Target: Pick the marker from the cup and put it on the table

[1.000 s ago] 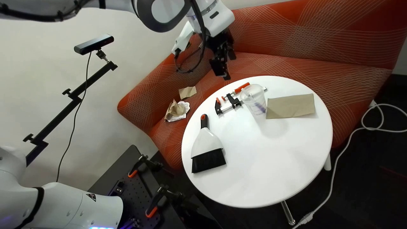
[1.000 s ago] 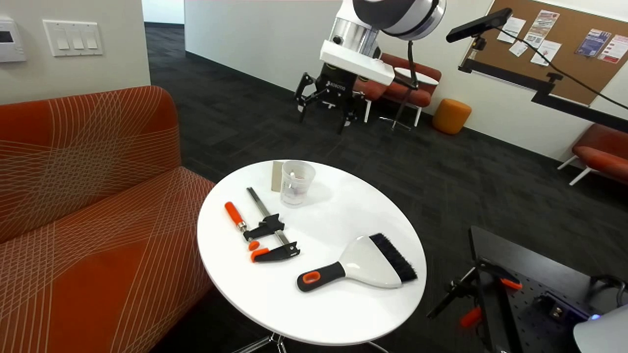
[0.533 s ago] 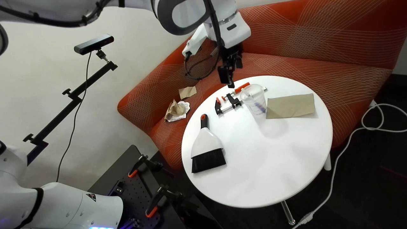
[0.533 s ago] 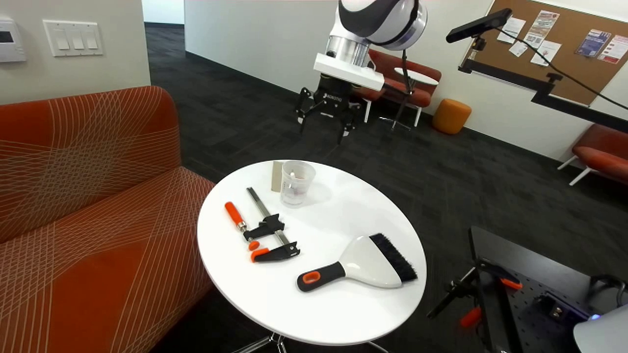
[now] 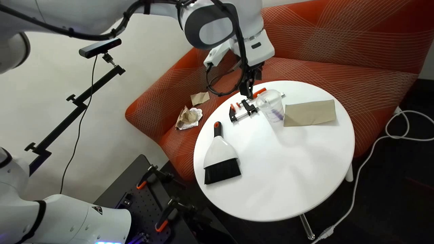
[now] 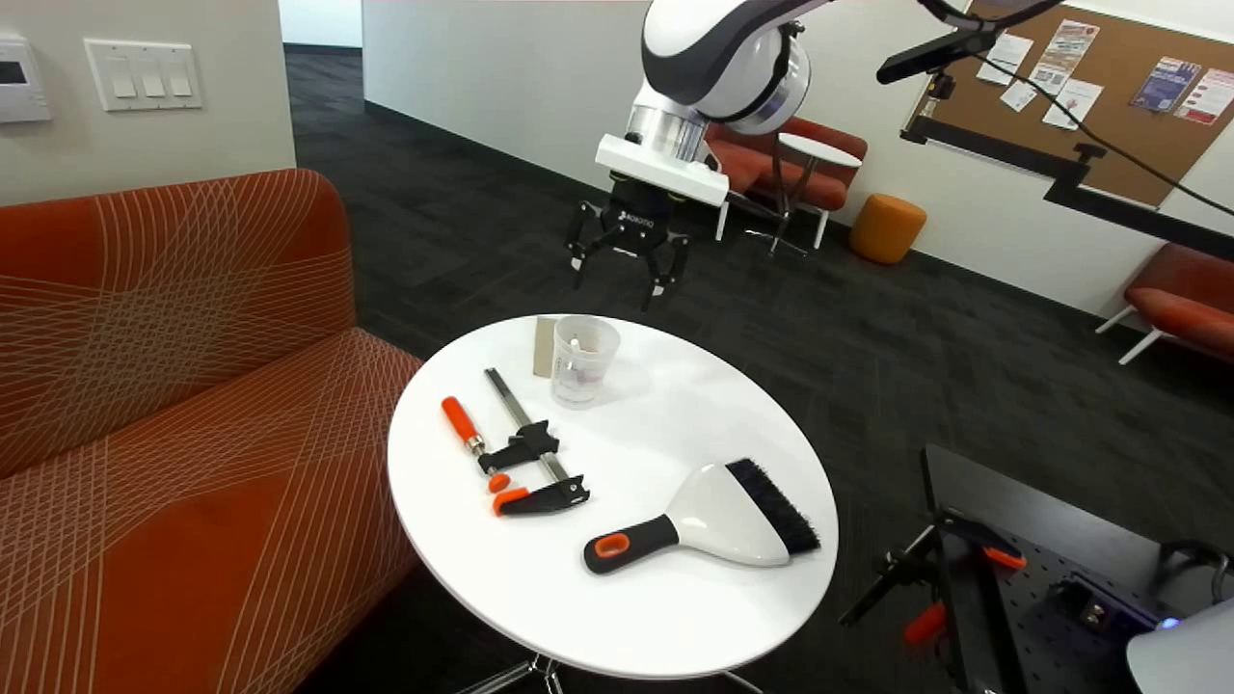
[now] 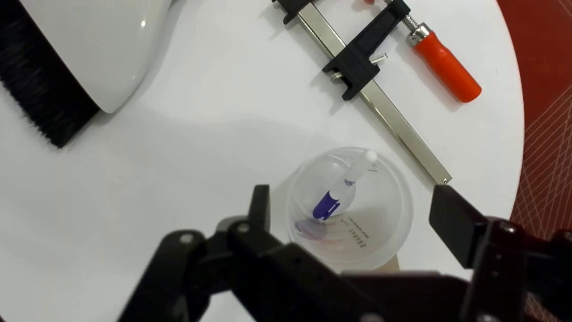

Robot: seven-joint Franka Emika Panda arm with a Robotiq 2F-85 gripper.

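Marker (image 7: 345, 185), slim and straight, leans inside the cup (image 6: 596, 364), which stands upright on the round white table (image 5: 279, 176). Its long axis is tilted: the blue-purple end sits low in the cup, the white end higher, nearer the rim. Seen from the wrist, that axis runs on a diagonal, purple end to the lower left, white end to the upper right, aimed toward the metal bar of the clamp (image 7: 356, 68). Its barrel is pale and whitish, with a small purple mark partway along; the purple end carries a narrow clip of the same colour, and the opposite end finishes in a rounded white tip. In both exterior views it shows hazily through the cup's translucent wall. The gripper (image 6: 613, 290) hangs in the air, apart from the cup, its two fingers spread wide; in the wrist view they flank the cup's outline, one on each side. Just beside the cup is a tan rectangular item (image 5: 310, 113), and farther off, on the same tabletop, a brush (image 6: 725, 518) with a white body and black bristles.
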